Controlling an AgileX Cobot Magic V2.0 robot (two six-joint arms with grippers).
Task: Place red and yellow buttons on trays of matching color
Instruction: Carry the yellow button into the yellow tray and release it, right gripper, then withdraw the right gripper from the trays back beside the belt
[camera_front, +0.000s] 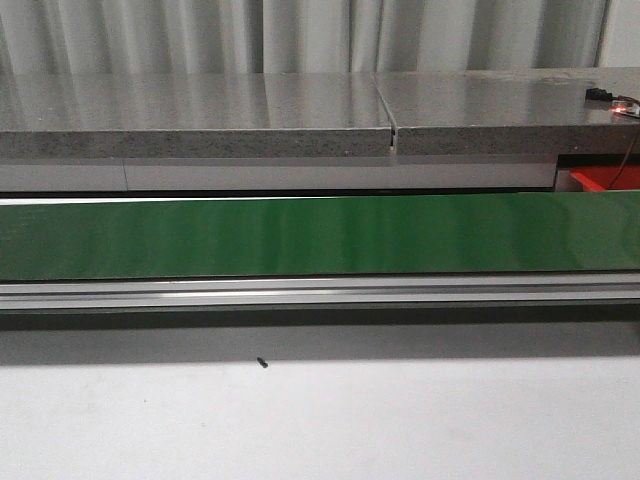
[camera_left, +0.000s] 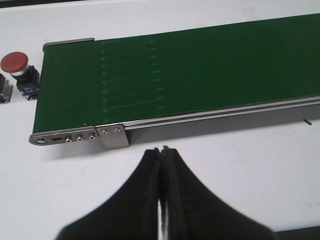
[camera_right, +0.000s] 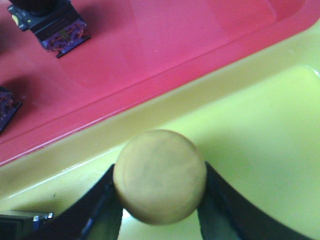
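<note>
Yellow button (camera_right: 159, 176), unlabelled, sits gripped over the yellow tray (camera_right: 260, 130).

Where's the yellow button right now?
In the right wrist view, the round yellow push button sits between the right gripper fingers, over the yellow plastic tray, beside the red plastic tray.

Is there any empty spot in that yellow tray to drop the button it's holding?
Yes. The yellow tray looks bare beside and beyond the yellow button. The neighbouring red tray is busier along one side, where two buttons sit.
</note>
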